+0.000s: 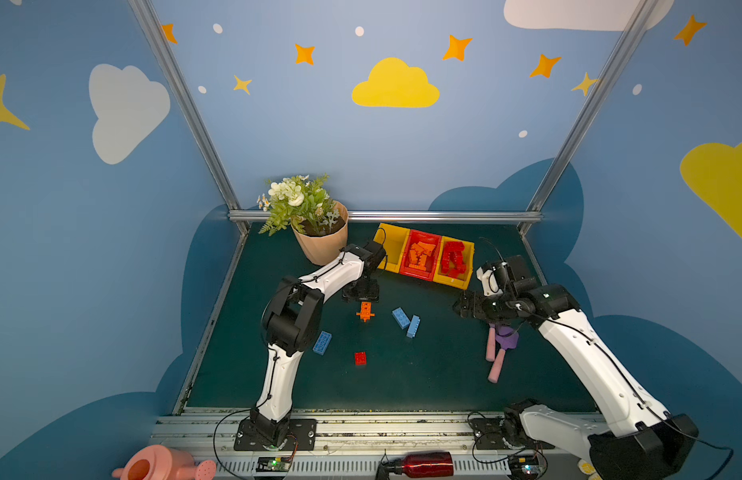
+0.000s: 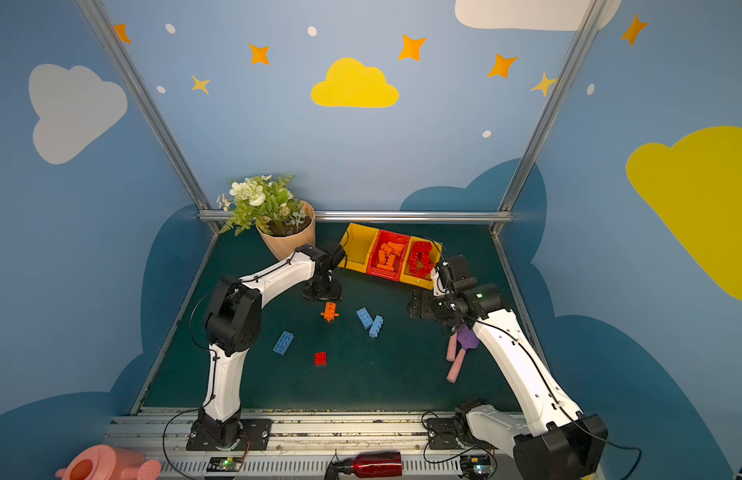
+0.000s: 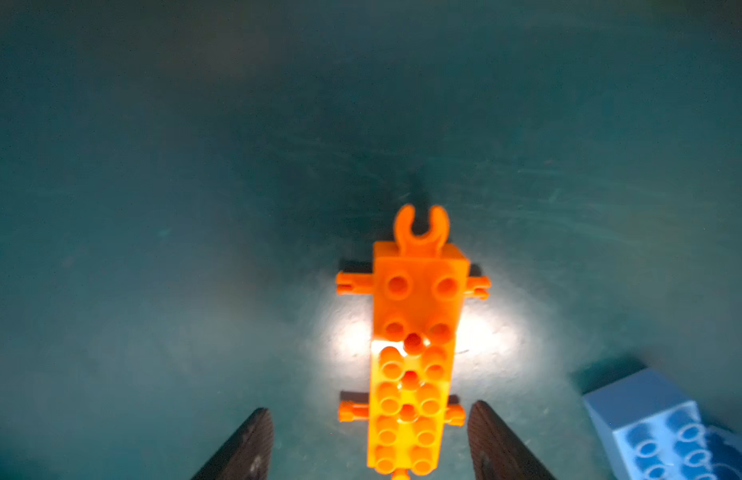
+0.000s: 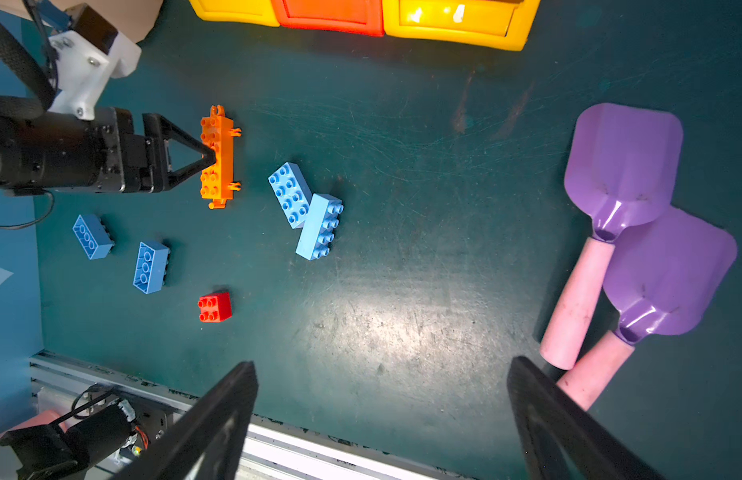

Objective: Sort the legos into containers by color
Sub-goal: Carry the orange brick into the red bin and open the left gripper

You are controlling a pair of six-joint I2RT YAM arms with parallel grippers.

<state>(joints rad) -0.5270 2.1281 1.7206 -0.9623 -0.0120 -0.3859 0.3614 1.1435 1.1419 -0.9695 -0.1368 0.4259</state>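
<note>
Two fingers of the left gripper (image 3: 370,409) are standing spread on either side of the orange brick (image 3: 415,332), and as far as the wrist view shows they are touching neither flank. The brick is lying flat, studs up, near the middle of the table, taking the far wall as twelve. It is sitting closer to one finger than the other, so I am judging that a closing pinch could shove or twist it before it bites. Its small side pegs are sticking out right by the fingertips and could snag a pad. The jaws are framing one end of a long piece, so on a lift the far end may droop and slip. A blue brick (image 3: 651,432) is lying near one finger and could get nudged.

Over at three o'clock the right gripper (image 4: 381,365) is hanging with jaws wide and nothing between them, beside the shovels (image 4: 622,158).

At one o'clock the bins are sitting in a row. The left yellow bin (image 1: 392,249) is showing empty, the red bin (image 1: 415,276) is holding orange bricks, and the right yellow bin (image 1: 454,284) is holding red ones. A red brick (image 1: 360,358) is waiting at six.
</note>
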